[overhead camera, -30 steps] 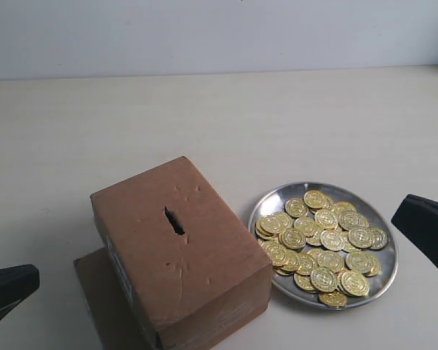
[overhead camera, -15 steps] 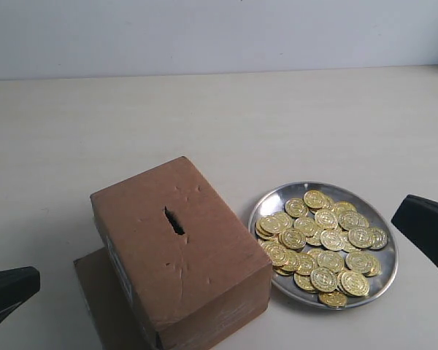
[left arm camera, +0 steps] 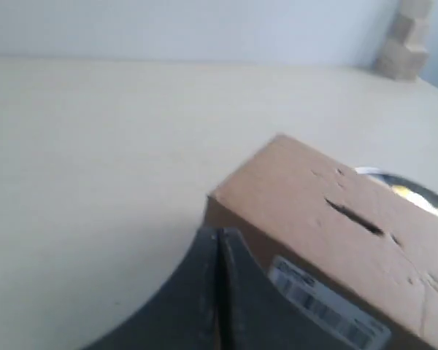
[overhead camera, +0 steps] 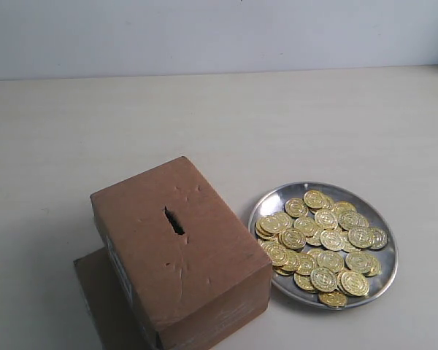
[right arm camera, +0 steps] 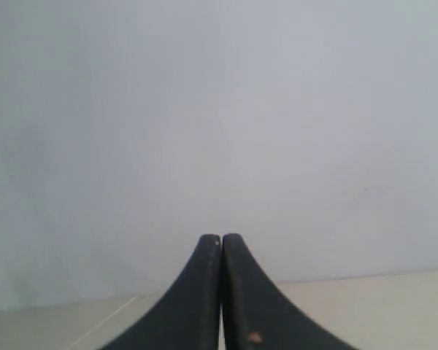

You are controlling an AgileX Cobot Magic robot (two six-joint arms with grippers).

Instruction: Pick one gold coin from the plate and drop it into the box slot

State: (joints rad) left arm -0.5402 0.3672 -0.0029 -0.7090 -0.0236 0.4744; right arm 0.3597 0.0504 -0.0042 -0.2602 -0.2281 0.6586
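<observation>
The brown cardboard box (overhead camera: 179, 251) stands left of centre, with its dark ragged slot (overhead camera: 174, 221) in the top face. To its right the silver plate (overhead camera: 386, 237) holds a heap of gold coins (overhead camera: 321, 240). Only a small dark tip of my left gripper shows, at the left edge, in the exterior view. In the left wrist view my left gripper (left arm camera: 219, 235) is shut and empty, close to the box (left arm camera: 328, 233) and its slot (left arm camera: 354, 216), with a sliver of the plate (left arm camera: 394, 182) behind. My right gripper (right arm camera: 221, 239) is shut and empty, facing a pale wall with the table's far edge low in view.
A flat brown cardboard sheet (overhead camera: 102, 299) lies under the box at the front left. The box carries a white barcode label (left arm camera: 328, 313) on its side. Stacked cardboard blocks (left arm camera: 407, 40) stand at the far corner of the pale table.
Both dark gripper tips that showed at the left and right edges of the exterior view have drawn back, the right one out of it and the left one all but a sliver. Box, plate and coins have not moved.
</observation>
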